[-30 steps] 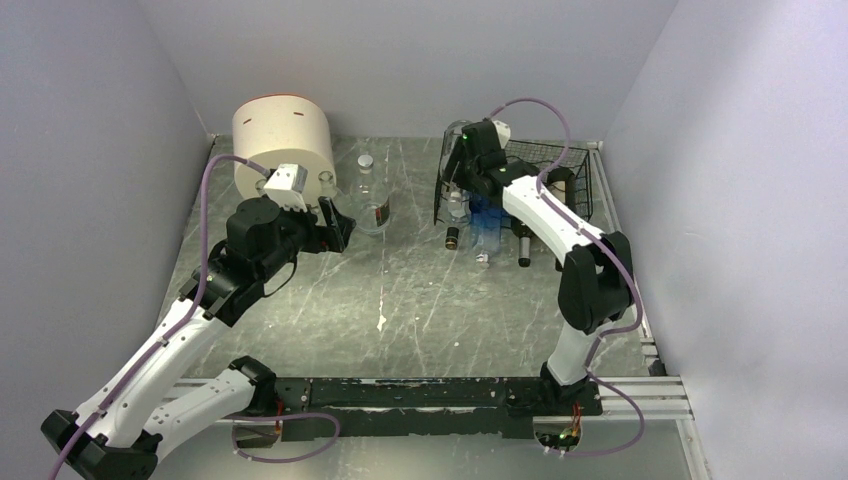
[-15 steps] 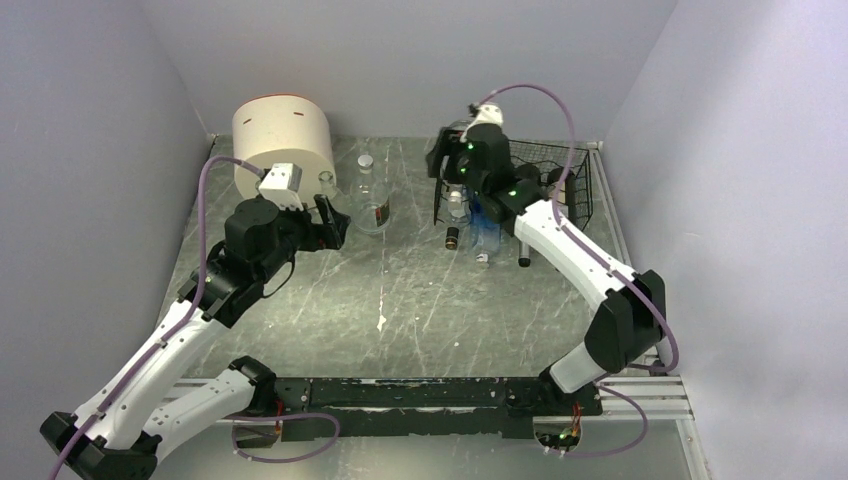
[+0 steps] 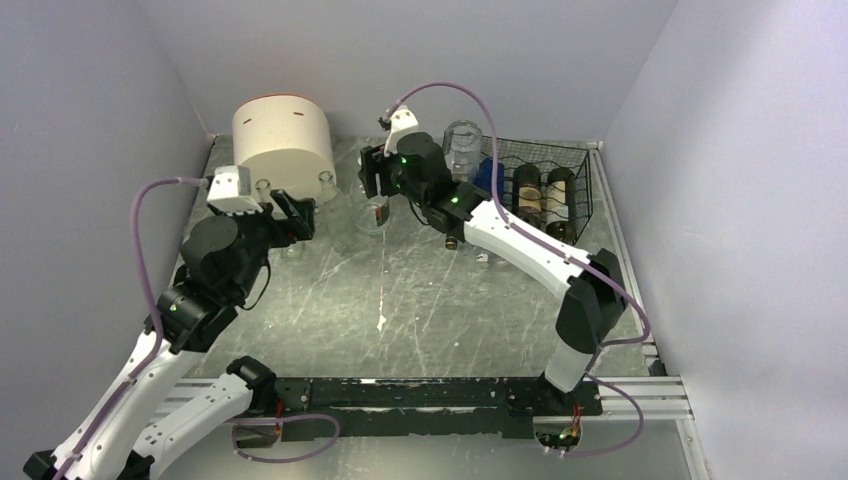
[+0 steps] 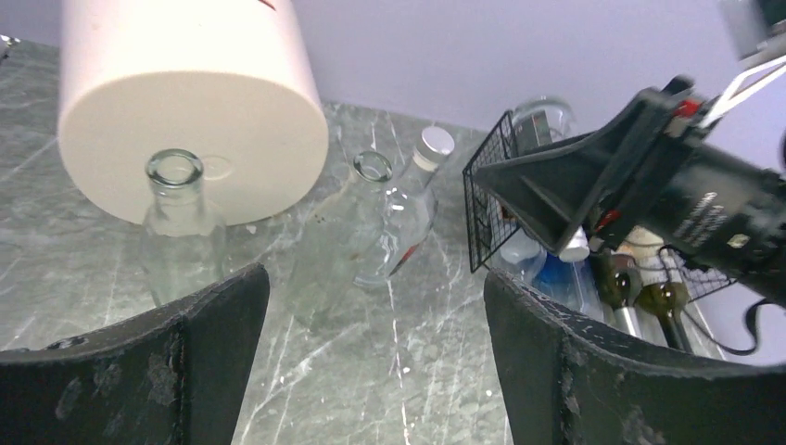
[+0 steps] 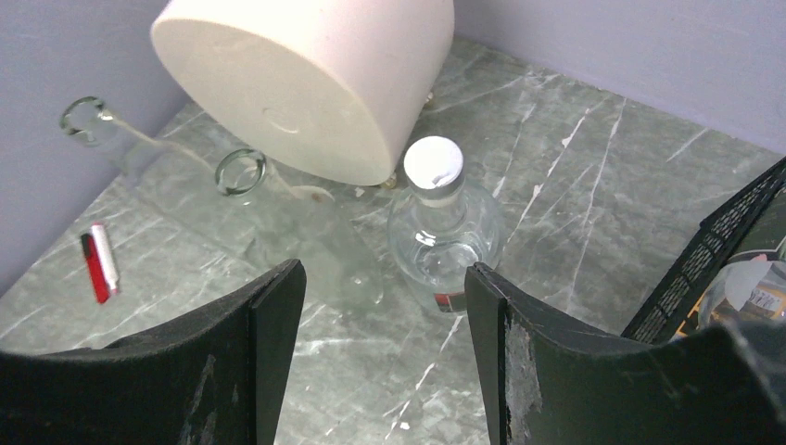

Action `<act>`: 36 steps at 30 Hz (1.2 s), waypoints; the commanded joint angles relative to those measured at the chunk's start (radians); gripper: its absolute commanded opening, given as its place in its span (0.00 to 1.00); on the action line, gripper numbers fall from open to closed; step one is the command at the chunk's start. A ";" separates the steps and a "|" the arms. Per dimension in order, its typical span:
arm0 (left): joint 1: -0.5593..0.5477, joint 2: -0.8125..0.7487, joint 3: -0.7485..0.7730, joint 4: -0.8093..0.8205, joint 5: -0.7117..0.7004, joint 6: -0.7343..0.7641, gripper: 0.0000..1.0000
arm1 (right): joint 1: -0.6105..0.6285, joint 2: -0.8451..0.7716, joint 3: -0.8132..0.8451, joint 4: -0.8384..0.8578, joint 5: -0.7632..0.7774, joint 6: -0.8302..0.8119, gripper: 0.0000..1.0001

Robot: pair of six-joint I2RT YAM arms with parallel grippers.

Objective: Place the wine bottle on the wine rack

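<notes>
Three clear glass bottles stand near the cream cylinder: a round white-capped one (image 5: 446, 232) (image 4: 409, 204) (image 3: 376, 214), an open-necked one (image 5: 310, 236) (image 4: 339, 236) just left of it, and another open-necked one (image 4: 179, 227) (image 5: 97, 128) further left. The black wire wine rack (image 3: 577, 162) (image 4: 488, 199) at the back right holds dark bottles (image 3: 527, 190) and a clear one on top (image 3: 462, 140). My right gripper (image 3: 372, 185) (image 5: 382, 306) is open and empty, just short of the capped bottle. My left gripper (image 3: 294, 216) (image 4: 375, 306) is open and empty, facing the bottles.
The cream cylindrical container (image 3: 283, 140) (image 5: 306, 74) stands at the back left, right behind the bottles. A small red and white item (image 5: 97, 264) lies on the marble table by the left wall. A blue bottle (image 3: 490, 176) sits at the rack's left end.
My right arm has swung left from the wine rack to the clear bottles. My left arm has drawn back to the left, away from the bottles.
</notes>
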 commanded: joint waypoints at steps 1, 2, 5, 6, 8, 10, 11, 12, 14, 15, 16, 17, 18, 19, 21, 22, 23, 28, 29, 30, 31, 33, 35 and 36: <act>-0.004 -0.037 0.015 0.042 -0.077 -0.006 0.90 | 0.001 0.060 0.065 0.010 0.044 -0.034 0.68; -0.003 -0.040 0.013 0.044 -0.076 -0.005 0.90 | 0.002 0.078 0.080 0.002 0.036 -0.041 0.68; -0.003 -0.038 0.014 0.041 -0.073 -0.008 0.89 | 0.001 0.149 0.154 -0.047 0.021 -0.056 0.68; -0.004 -0.036 0.015 0.039 -0.074 -0.009 0.89 | 0.001 0.173 0.180 -0.061 0.023 -0.056 0.68; -0.004 -0.030 0.016 0.037 -0.068 -0.009 0.89 | 0.001 0.213 0.225 -0.075 0.028 -0.055 0.68; -0.003 -0.025 0.016 0.037 -0.062 -0.009 0.89 | 0.001 0.247 0.255 -0.078 0.038 -0.057 0.68; -0.004 -0.023 0.016 0.037 -0.059 -0.008 0.89 | 0.000 0.264 0.269 -0.082 0.040 -0.056 0.68; -0.003 -0.020 0.017 0.037 -0.057 -0.009 0.89 | -0.001 0.276 0.287 -0.088 0.043 -0.054 0.68; -0.005 -0.017 0.016 0.035 -0.053 -0.010 0.89 | 0.000 0.304 0.322 -0.105 0.054 -0.052 0.68; -0.005 -0.017 0.015 0.035 -0.050 -0.011 0.89 | -0.001 0.321 0.338 -0.113 0.063 -0.051 0.68; -0.003 -0.015 0.014 0.035 -0.048 -0.012 0.89 | -0.002 0.344 0.352 -0.124 0.071 -0.049 0.68; -0.004 -0.014 0.014 0.035 -0.046 -0.013 0.89 | -0.002 0.356 0.363 -0.128 0.073 -0.050 0.68; -0.005 -0.013 0.013 0.033 -0.045 -0.014 0.89 | -0.003 0.365 0.370 -0.129 0.079 -0.051 0.68; -0.004 -0.012 0.013 0.033 -0.043 -0.015 0.89 | -0.003 0.373 0.376 -0.131 0.083 -0.050 0.67; -0.004 -0.008 0.013 0.030 -0.041 -0.016 0.89 | -0.008 0.386 0.391 -0.135 0.086 -0.046 0.67; -0.004 -0.007 0.014 0.029 -0.040 -0.016 0.89 | -0.012 0.393 0.396 -0.137 0.089 -0.043 0.67; -0.004 -0.007 0.014 0.028 -0.040 -0.017 0.89 | -0.015 0.396 0.398 -0.136 0.089 -0.042 0.67; -0.005 0.000 0.013 0.028 -0.034 -0.019 0.89 | -0.029 0.408 0.395 -0.113 0.088 -0.044 0.62; -0.005 0.002 0.013 0.027 -0.032 -0.019 0.89 | -0.031 0.410 0.395 -0.108 0.087 -0.050 0.60; -0.004 0.004 0.013 0.027 -0.031 -0.019 0.89 | -0.031 0.415 0.396 -0.103 0.088 -0.057 0.57; -0.004 0.007 0.014 0.026 -0.030 -0.019 0.89 | -0.032 0.420 0.398 -0.101 0.091 -0.066 0.54; -0.004 0.011 0.015 0.024 -0.026 -0.019 0.89 | -0.033 0.426 0.398 -0.099 0.091 -0.079 0.45; -0.004 0.014 0.016 0.023 -0.023 -0.019 0.89 | -0.032 0.424 0.386 -0.093 0.093 -0.089 0.33; -0.004 0.015 0.016 0.022 -0.023 -0.021 0.89 | -0.032 0.417 0.374 -0.088 0.096 -0.091 0.27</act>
